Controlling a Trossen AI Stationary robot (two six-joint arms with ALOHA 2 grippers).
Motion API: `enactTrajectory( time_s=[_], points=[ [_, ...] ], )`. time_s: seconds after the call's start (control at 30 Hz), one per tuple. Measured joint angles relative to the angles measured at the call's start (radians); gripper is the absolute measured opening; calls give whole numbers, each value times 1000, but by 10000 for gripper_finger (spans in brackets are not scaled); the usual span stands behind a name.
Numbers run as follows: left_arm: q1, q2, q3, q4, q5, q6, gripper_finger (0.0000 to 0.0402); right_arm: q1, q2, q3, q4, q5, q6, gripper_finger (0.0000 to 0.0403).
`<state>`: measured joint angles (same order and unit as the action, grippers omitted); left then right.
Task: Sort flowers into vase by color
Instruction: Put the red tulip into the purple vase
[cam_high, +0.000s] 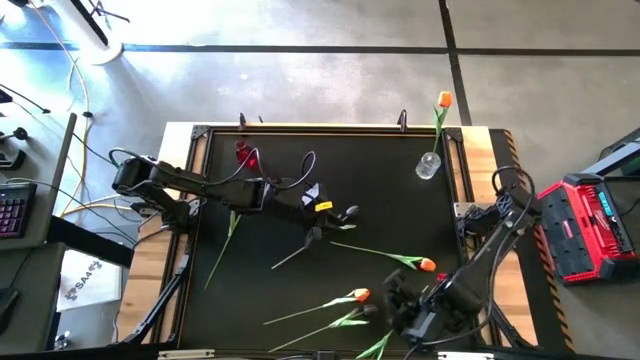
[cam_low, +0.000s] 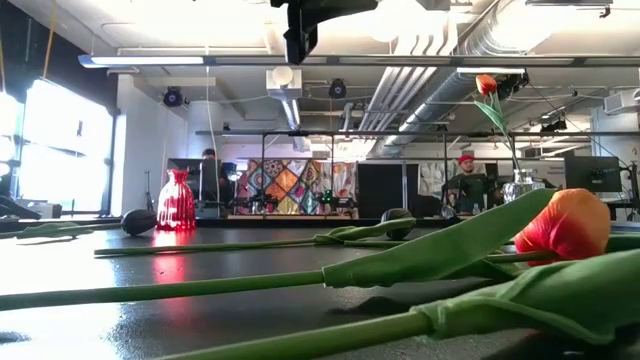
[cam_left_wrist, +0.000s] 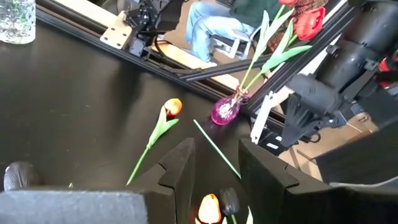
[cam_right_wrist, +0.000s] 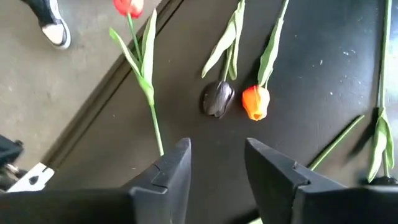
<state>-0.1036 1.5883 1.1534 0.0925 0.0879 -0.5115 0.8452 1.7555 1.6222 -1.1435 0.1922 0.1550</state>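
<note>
The flowers are artificial tulips with long thin green stems and leaves. Several lie flat on the black counter (cam_high: 250, 300): an orange tulip (cam_high: 427, 264), another orange one (cam_high: 360, 295) and a black tulip (cam_right_wrist: 217, 98). One orange flower (cam_high: 443, 100) stands in the clear vase (cam_high: 428, 166); a red vase (cam_high: 246, 156) sits at the far edge. The right tool (cam_right_wrist: 217, 168) hovers with fingers apart, holding nothing. The left tool (cam_left_wrist: 214, 168) is apart too.

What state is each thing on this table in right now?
Glass vase: upright, holding one orange tulip.
Red vase: upright.
Loose tulips: lying flat, not yet in a vase.
Left claw: open.
Right claw: open, empty.
</note>
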Motion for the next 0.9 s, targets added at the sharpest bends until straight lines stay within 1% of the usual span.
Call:
enactTrajectory(
  time_s=[0.1, 0.23, 0.47, 0.57, 0.73, 0.9],
  points=[
    [0, 0, 0, 0, 0, 10, 110, -1, 30, 0, -1, -13, -66, 144],
    [0, -1, 0, 2, 0, 18, 110, -1, 76, 0, -2, -57, -161, 144],
    [-4, -1, 0, 1, 0, 18, 110, 0, 188, 0, 54, -146, -234, 144],
    [-10, -1, 0, 1, 0, 18, 110, 0, 230, 0, 83, -173, -244, 144],
    [-21, -1, 0, -7, 0, 18, 110, 0, 271, 0, 131, -186, -243, 144],
    [-23, -1, 0, -67, 0, 18, 110, -8, 302, 0, 205, -198, -220, 144]
  ],
)
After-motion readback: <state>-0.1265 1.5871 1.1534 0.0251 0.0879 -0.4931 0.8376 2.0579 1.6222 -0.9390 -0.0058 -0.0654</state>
